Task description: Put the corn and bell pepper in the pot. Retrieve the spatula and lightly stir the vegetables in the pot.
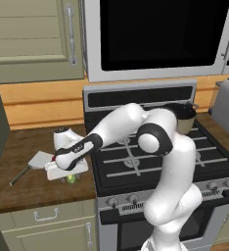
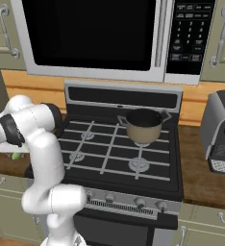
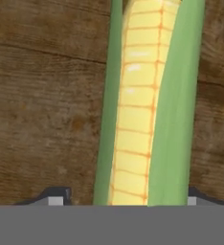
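Observation:
The corn [image 3: 142, 105] lies on the wooden counter [image 3: 42, 105] left of the stove, yellow kernels between green husk strips. My gripper [image 3: 124, 198] is open and straddles it, one dark fingertip [image 3: 56, 197] on each side; the cob runs away from the hand. From the left base view the hand [image 1: 67, 166] is down on the counter with a bit of the corn [image 1: 71, 179] showing beneath it. The spatula [image 1: 38, 161] lies just left of the hand, its handle pointing toward the counter's front. The pot [image 1: 184, 117] [image 2: 144, 126] stands on the stove's rear right burner. The bell pepper is mostly hidden.
The stove [image 1: 150, 157] [image 2: 109, 149] takes up the middle, under a microwave [image 2: 90, 33]. A grey appliance [image 1: 228, 105] [image 2: 222, 129] stands on the counter to the stove's right. Cabinet doors [image 1: 33, 34] hang above the left counter.

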Robot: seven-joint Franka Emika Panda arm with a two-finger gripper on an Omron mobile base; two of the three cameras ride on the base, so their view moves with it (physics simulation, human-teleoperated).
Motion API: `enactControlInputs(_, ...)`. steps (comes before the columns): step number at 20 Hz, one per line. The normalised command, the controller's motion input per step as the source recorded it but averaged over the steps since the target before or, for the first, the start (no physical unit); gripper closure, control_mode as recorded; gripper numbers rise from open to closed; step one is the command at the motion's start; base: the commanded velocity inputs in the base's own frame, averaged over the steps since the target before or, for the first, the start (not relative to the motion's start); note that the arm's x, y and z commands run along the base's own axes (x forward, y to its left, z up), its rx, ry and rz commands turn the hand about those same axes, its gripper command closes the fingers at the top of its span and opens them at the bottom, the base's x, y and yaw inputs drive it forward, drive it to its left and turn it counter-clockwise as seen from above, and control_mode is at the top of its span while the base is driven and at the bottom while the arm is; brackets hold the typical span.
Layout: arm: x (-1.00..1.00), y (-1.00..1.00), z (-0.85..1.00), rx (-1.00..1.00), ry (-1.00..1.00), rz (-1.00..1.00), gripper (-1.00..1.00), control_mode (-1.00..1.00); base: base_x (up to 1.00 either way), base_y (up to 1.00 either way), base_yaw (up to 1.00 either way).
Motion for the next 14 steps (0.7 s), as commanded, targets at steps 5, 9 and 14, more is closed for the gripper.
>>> enactControlInputs(5, -0.26, -0.03, 0.0, 0.0, -0.07, -0.02, 1.0, -1.0, 0.0, 0.0, 0.0)
enactControlInputs(9, -0.51, -0.45, 0.4, 0.0, -0.27, 0.04, 1.0, -1.0, 0.0, 0.0, 0.0)
enactControlInputs(14, -0.78, -0.93, 0.96, -0.05, -0.31, 0.22, 1.0, -1.0, 0.0, 0.0, 0.0)
